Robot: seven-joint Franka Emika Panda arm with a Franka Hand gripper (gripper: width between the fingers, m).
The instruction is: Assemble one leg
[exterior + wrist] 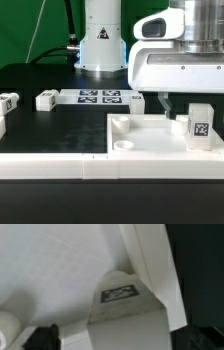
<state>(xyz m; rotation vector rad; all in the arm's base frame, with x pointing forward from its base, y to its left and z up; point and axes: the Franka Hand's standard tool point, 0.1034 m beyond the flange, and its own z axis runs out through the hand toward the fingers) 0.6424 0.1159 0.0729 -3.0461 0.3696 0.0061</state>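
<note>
A leg (200, 126), a small white block with a black-and-white tag, stands upright at a corner of the large white square panel (130, 150) on the exterior view's right. My gripper (190, 103) hangs just above and around it. One dark finger (165, 101) shows a little apart from the leg's side. In the wrist view the leg (128, 308) rises between my two dark fingers (45, 338), its tag facing away from the panel's rim corner. The gripper (122, 339) looks open around the leg.
The marker board (100, 97) lies behind the panel. Two more loose legs lie on the black table at the exterior view's left, one (45, 100) near the board and one (8, 101) at the edge. The robot's base (100, 40) stands at the back.
</note>
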